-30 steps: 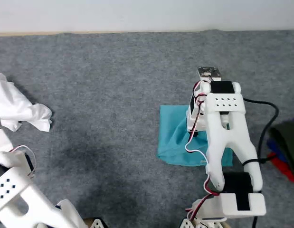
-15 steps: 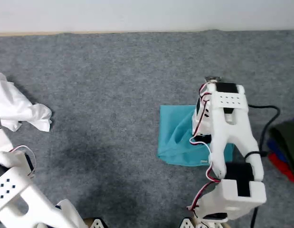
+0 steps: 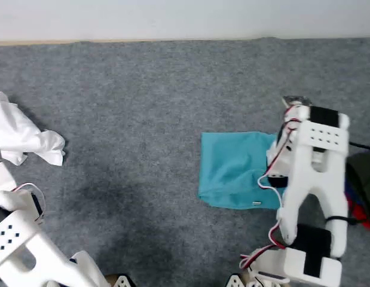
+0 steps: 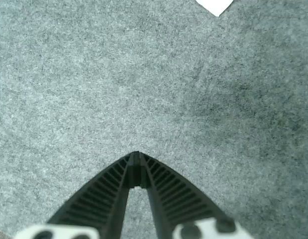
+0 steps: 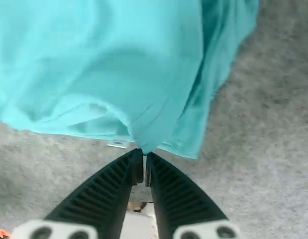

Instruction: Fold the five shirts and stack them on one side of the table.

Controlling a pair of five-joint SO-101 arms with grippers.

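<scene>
Teal shirt [image 3: 232, 173] lies left of your right gripper [image 5: 139, 155], jaws clamped on its edge; your left gripper [image 4: 139, 160], jaws together, sits farther off.

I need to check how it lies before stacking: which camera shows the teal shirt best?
The high view: the teal shirt lies flat on the gray mat, outline plain except the side under the right arm. The right wrist view gives a close-up of one rumpled edge, pinched at the shut right claw.
</scene>
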